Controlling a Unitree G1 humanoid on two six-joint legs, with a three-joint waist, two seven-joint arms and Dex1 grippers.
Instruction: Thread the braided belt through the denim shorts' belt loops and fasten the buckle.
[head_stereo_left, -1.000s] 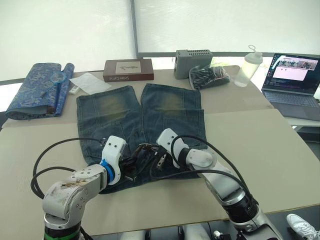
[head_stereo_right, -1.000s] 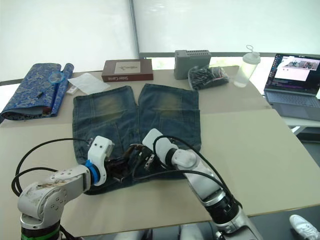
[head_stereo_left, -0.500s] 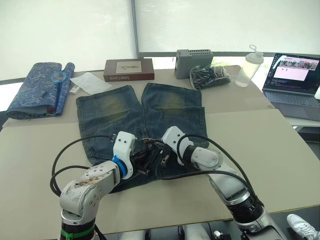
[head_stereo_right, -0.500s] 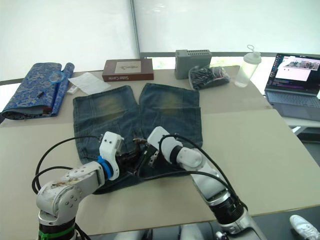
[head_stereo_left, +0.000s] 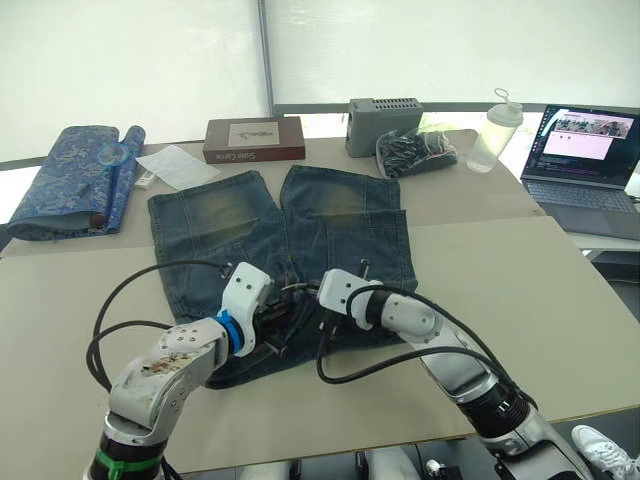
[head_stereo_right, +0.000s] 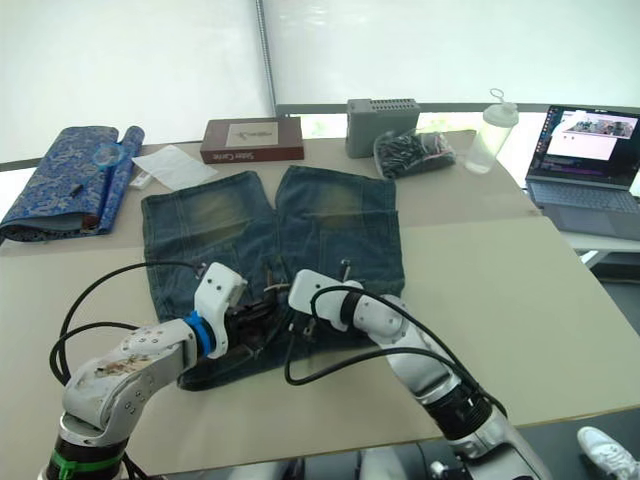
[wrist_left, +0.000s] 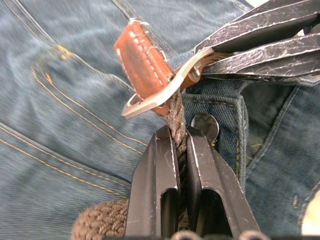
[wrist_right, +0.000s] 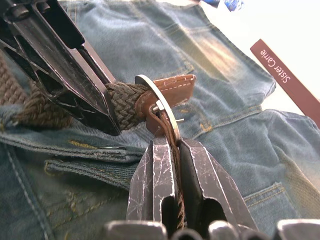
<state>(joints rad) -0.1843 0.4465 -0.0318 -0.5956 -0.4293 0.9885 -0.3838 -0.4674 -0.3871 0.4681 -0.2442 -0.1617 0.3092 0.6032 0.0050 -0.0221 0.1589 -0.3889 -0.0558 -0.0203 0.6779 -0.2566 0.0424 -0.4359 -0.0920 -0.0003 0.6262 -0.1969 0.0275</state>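
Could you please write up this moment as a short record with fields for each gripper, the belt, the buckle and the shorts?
left gripper: fingers shut on the brown braided belt, just below the buckle
right gripper: fingers shut on the belt strap at the buckle
square silver metal buckle: held between both grippers, brown leather tab stitched to it, strap passing through the frame
blue denim shorts: spread flat on the beige table, waistband toward the robot
fastening: cannot tell whether the prong is engaged

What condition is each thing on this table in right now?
Shorts: spread flat.
Belt: pinched by both grippers, passing through the buckle.
Left gripper: shut on belt.
Right gripper: shut on belt beside the buckle.
Laptop: open, screen lit.
Bottle: upright, capped.
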